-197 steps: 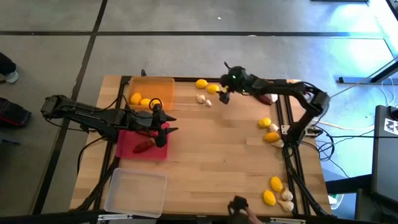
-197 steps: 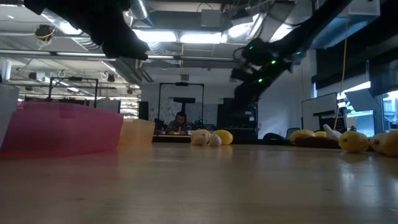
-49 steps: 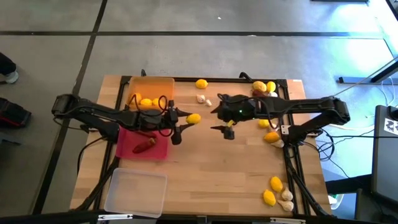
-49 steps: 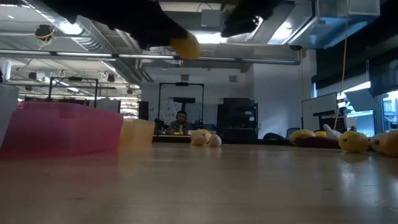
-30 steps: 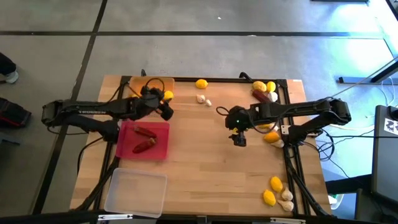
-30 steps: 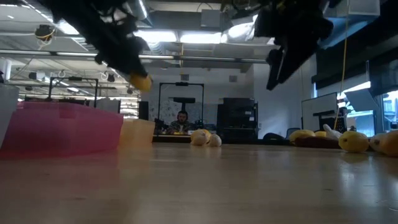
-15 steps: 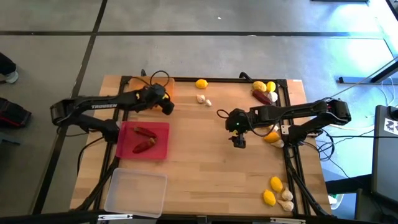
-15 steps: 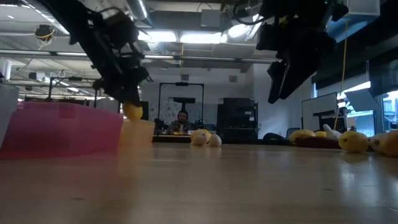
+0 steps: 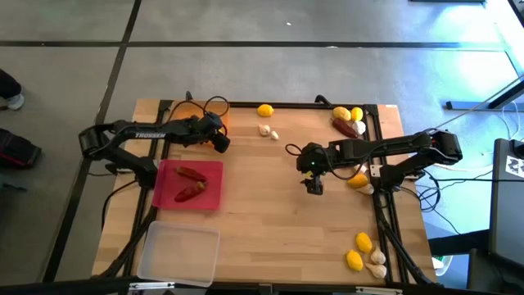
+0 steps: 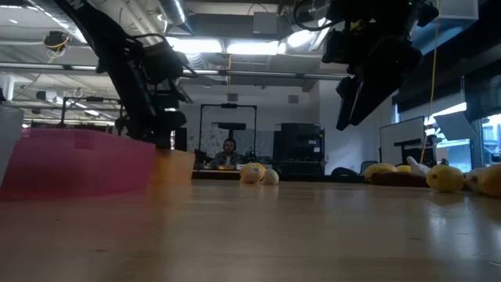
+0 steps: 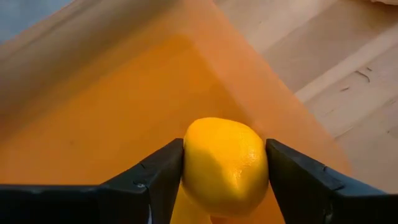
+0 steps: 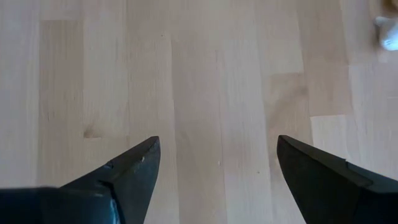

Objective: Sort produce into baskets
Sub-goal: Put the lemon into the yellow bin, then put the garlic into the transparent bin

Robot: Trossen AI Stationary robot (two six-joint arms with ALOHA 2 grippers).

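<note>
My left gripper (image 9: 219, 136) reaches down into the translucent orange basket (image 11: 93, 112) at the table's far left and is shut on a yellow lemon (image 11: 225, 163). In the low view the gripper (image 10: 159, 131) dips behind the basket wall (image 10: 174, 166), which hides the lemon. Beside it, the red basket (image 9: 211, 197) holds two dark red peppers (image 9: 191, 182). The clear basket (image 9: 178, 254) stands at the near left. My right gripper (image 9: 313, 185) hangs open over bare wood at mid-table, nothing between its fingers (image 12: 134, 168). My left gripper pinches the lemon between its two fingers, one finger (image 11: 158, 180) on each of two opposite sides (image 11: 189, 168). The fingers slant down from the table's left. The lemon sits low inside the orange basket near a wall; whether it rests on the floor I cannot tell.
Loose produce lies around: a lemon (image 9: 265, 110) and garlic (image 9: 264, 129) at the far middle, lemons, a pepper (image 9: 348, 127) and garlic at the far right, lemons (image 9: 358, 180) by the right rail, more lemons (image 9: 360, 242) and garlic at the near right. Bare wood fills the middle.
My left gripper has swung toward the table's far left and come down with the lemon, from above the orange basket's rim to inside it. My right gripper has moved level from the far side to mid-table, staying open.
</note>
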